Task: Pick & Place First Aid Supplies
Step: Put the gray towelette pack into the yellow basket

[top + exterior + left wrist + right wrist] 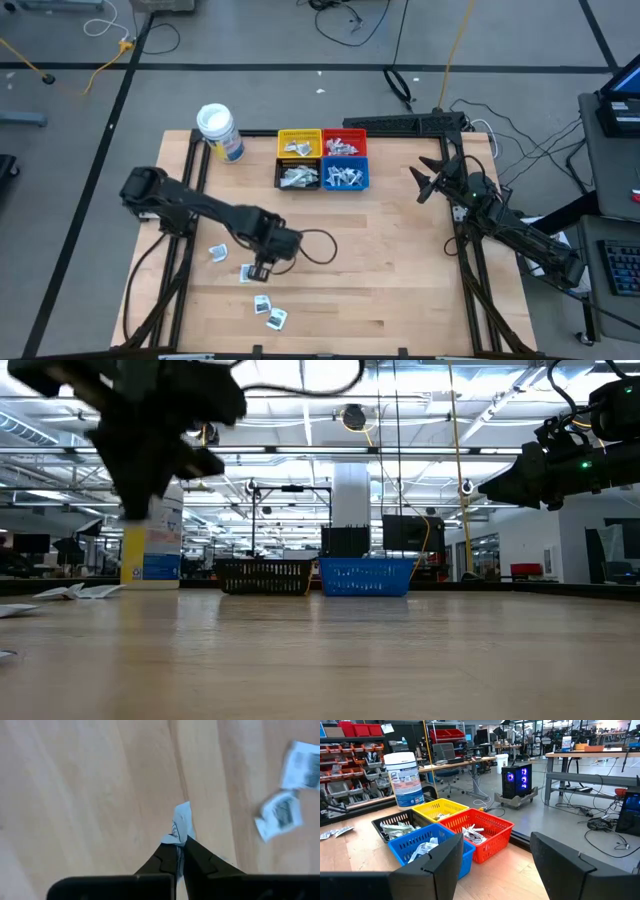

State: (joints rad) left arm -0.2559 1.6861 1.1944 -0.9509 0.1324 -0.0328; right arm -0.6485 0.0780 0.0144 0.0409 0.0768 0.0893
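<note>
- While the right arm waits at the table's far right side, its right gripper point(428, 183) with fingers spread wide and nothing between them, the work sits with the left arm near the front left of the pale wooden table point(400, 270).
- Its left gripper point(179, 851) has its two dark fingers pinched together on a small flat white packet with dark print point(181, 824); the left wrist view shows the packet standing up out of the fingertips, its lower edge clamped between them.
- The packet has left the wood.
- Other loose white packets point(217, 252) lie around that gripper on the table; two more point(269, 312) sit close together nearer the front edge.
- Step in hand, as I judge it: the grasp is made and the carry has begun.
- Four small mesh bins stand in a square block at the back of the table — yellow plastic bin point(298, 144), red plastic bin point(344, 143), black bin point(298, 176) and blue bin point(345, 175) — each already holding packets.
- A white-lidded round jar with a blue label point(219, 131) stands just left of them.
- Next move calls for a reach to the bins; which bin suits this packet I cannot tell.
- The pinch catches only one edge, so a brisk swing could shake the packet loose.
</note>
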